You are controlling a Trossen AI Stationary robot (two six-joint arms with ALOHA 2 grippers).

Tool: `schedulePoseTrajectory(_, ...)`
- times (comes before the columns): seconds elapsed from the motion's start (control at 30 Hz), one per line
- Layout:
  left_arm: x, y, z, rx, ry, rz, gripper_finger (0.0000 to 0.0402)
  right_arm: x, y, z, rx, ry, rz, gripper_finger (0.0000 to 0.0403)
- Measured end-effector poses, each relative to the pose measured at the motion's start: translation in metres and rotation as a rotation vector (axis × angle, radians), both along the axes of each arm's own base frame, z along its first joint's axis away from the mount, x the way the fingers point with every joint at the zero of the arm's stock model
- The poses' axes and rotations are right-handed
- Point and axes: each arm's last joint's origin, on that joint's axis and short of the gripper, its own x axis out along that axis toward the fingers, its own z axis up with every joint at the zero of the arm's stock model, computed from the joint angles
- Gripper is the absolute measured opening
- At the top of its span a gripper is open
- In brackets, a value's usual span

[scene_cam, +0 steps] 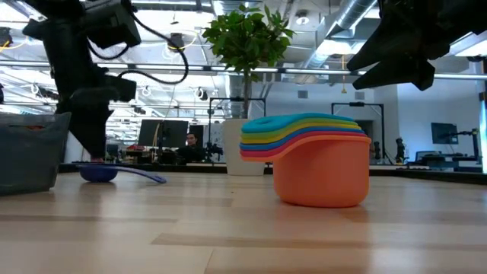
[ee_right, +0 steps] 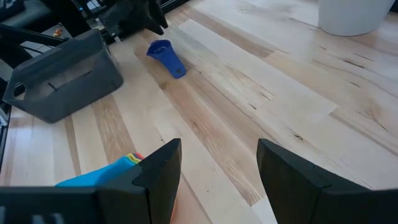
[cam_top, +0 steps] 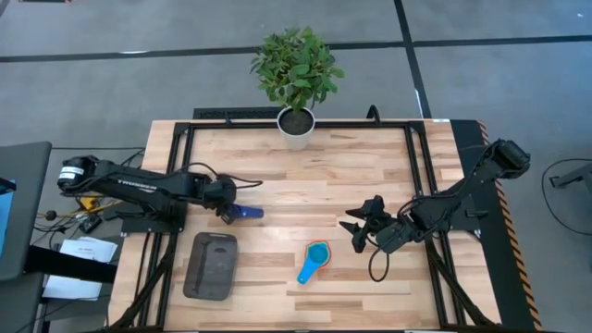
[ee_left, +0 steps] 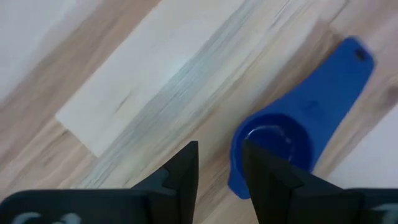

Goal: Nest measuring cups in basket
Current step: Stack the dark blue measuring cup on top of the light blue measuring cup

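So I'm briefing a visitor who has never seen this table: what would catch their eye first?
Probably the rainbow stack of nested plastic measuring cups, light blue on top and orange at the bottom, standing on the wooden table near its front. Next, the lone dark blue plastic scoop at the left gripper, whose finger dips into its bowl, just behind the empty dark grey rectangular basket. The right gripper hangs open beside the stack.

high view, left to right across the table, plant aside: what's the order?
basket → left gripper → dark blue cup → nested stack of cups → right gripper
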Motion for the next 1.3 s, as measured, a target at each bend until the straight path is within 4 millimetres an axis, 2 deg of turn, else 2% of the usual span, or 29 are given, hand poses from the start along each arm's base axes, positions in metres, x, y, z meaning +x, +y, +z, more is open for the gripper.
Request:
schedulePoseTrajectory(0.17,0.000,0.000,0.008,0.019,-0.036,-0.014,0.0111,0.000,0.000,0.000,-0.001,0.002,0.000,0.0234)
schedulePoseTrajectory(0.47,-0.004,-0.003,-0.009,-0.012,-0.037,-0.012,0.0111,0.000,0.000,0.000,0.008,-0.005,-0.003,0.0234)
schedulePoseTrajectory(0.8,0.001,-0.009,-0.008,-0.028,-0.091,-0.082,0.0110,0.000,0.000,0.000,0.010,-0.007,-0.006,0.0234)
schedulePoseTrajectory(1.3,0.005,-0.010,-0.024,-0.037,0.015,-0.097,0.0064,0.000,0.000,0.000,0.011,-0.007,-0.006,0.0234)
